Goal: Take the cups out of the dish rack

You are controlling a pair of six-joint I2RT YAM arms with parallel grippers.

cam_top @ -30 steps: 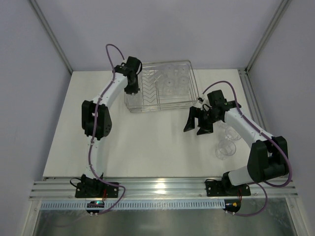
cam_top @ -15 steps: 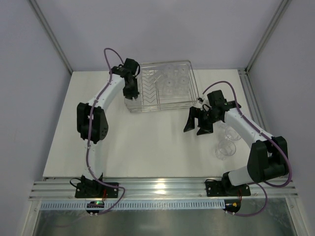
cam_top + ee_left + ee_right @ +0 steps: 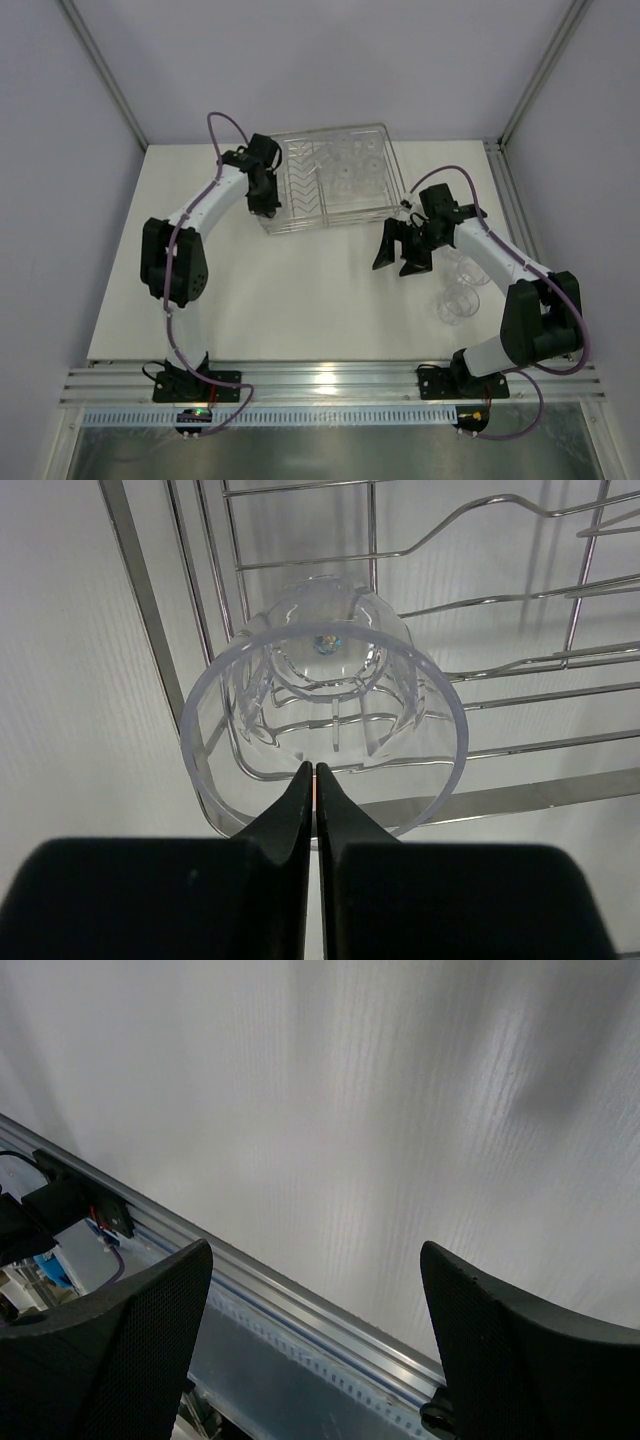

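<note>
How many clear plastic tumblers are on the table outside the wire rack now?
2, both beside the right arm: the near clear plastic tumbler and the far tumbler just beyond it. The arm may hide more.

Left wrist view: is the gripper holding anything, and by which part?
The left gripper is shut but empty, over a clear cup in the rack. The right gripper is open and empty.

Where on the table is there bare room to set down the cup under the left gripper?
The widest bare patch is the table in front of the dish rack, between the left arm and the open right gripper. The right side is crowded: cups stand beside the right arm.
</note>
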